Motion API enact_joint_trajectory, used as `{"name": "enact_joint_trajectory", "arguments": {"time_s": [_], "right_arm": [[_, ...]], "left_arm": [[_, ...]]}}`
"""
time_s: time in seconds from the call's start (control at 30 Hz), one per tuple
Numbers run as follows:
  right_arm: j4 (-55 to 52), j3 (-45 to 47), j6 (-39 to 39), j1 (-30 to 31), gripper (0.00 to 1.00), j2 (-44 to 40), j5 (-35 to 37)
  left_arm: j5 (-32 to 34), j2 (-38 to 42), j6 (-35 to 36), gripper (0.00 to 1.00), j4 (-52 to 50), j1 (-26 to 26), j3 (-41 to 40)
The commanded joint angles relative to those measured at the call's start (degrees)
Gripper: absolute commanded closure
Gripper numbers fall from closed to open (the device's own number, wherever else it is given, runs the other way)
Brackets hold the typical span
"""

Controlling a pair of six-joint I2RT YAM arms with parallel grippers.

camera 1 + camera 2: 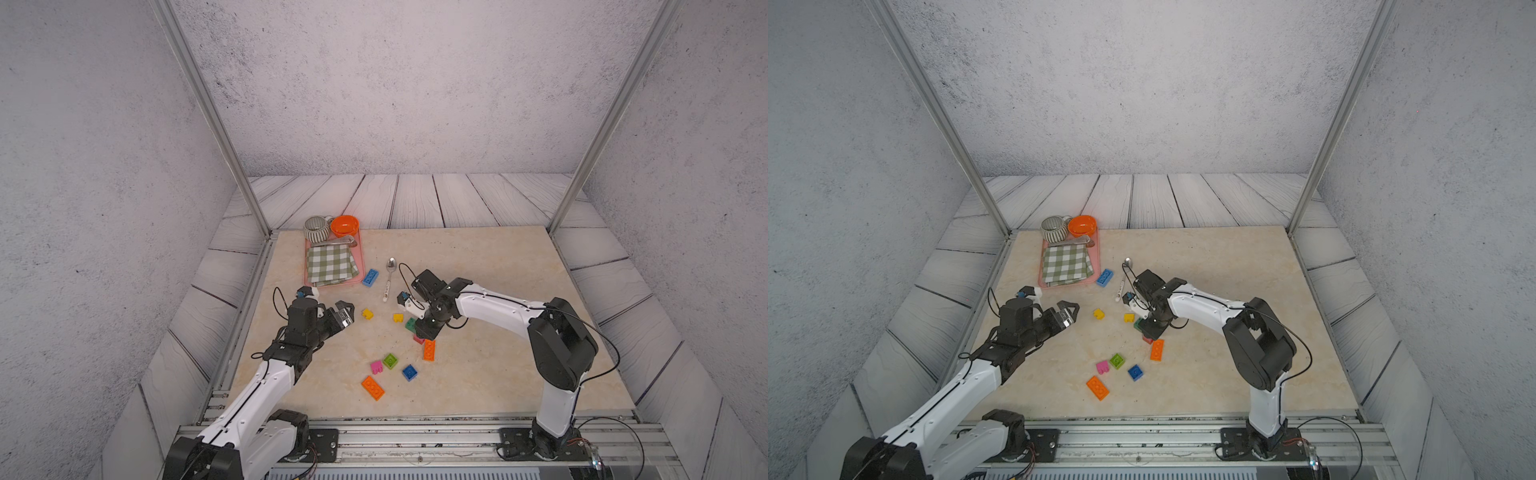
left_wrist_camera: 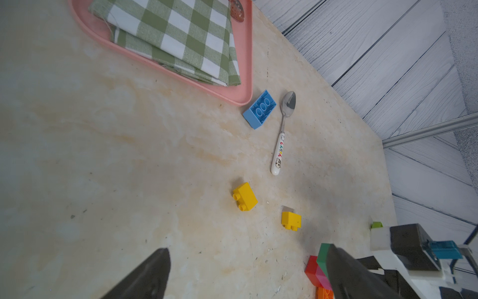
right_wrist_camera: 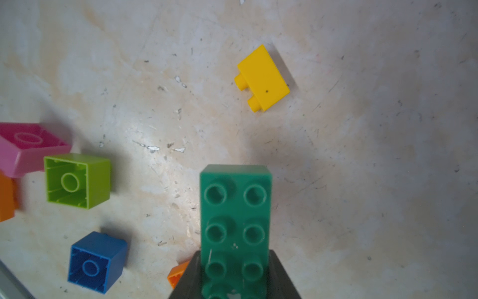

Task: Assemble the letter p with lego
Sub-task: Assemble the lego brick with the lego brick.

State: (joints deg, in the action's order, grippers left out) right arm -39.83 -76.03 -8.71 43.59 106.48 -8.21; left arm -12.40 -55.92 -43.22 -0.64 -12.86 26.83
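Dark green brick (image 3: pixel 235 220) tight in right gripper (image 3: pixel 235 261); left gripper (image 1: pixel 348 318) wide open, empty.

You are in a robot lab booth. Metal posts (image 1: pixel 216 124) stand by its grey walls (image 1: pixel 395 83), and robot arms (image 1: pixel 494 309) are bolted to a rail (image 1: pixel 415 432)

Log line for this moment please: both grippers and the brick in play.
left gripper: open, empty, above table | right gripper: shut on dark green brick | task: P not yet built
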Motion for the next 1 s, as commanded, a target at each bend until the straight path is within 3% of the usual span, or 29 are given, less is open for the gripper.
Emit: {"name": "enact_joint_trajectory", "arguments": {"time_s": [0.0,0.53,0.83,0.97], "right_arm": [[-5.6,2.6,0.4,0.4,0.58,0.9,0.1],[0.9,7.2,8.2,0.0,0.26,-13.1,5.7],[8.5,14.6,17.9,-3.1,0.01,-23.6,5.9],[12.0,16.7,23.3,-3.8,0.01,-25.3,7.5]], "left_arm": [[-0.6,-0.3,1.5,0.02,0.5,0.5,-0.1],[-1.0,-1.2,2.6,0.02,-0.7,0.4,1.0],[-0.7,-10.8,5.6,0.01,-4.7,-1.2,6.3],[1.1,-15.4,7.0,0.0,-8.9,-2.4,10.5]]}}
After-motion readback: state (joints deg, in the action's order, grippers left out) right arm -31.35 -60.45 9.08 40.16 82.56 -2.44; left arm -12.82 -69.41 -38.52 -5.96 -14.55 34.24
